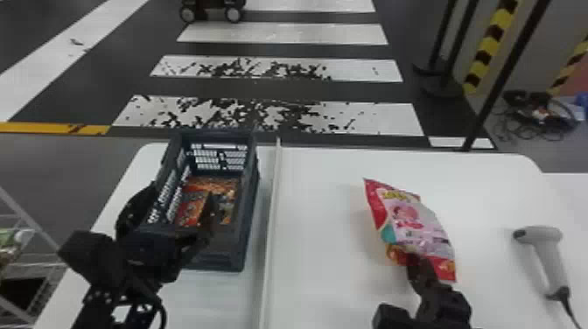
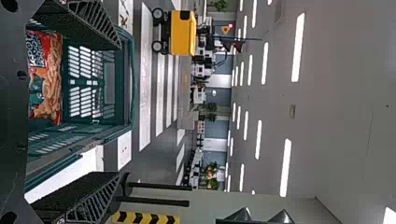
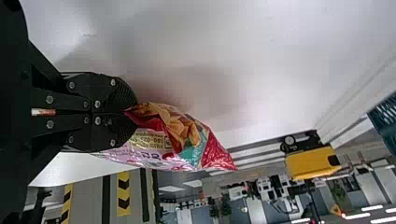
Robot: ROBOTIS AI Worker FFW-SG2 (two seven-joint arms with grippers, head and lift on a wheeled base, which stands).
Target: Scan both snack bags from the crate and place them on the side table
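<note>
presumably for scanning, the right gripper (image 3: 136, 113) pinches the pink bag (image 1: 413, 218) right of the crate (image 1: 218, 259), the left gripper (image 2: 118, 110) wide-fingered beside it.

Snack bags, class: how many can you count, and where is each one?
2. One pink and red bag is held in the right gripper; one orange bag lies in the crate. More might be hidden beneath it.

In the head view, the left gripper (image 1: 181, 192) hides part of the orange bag (image 1: 190, 212) — the cord (image 1: 567, 308) is cut off below — and the pink bag's (image 1: 418, 223) print is blurred.
</note>
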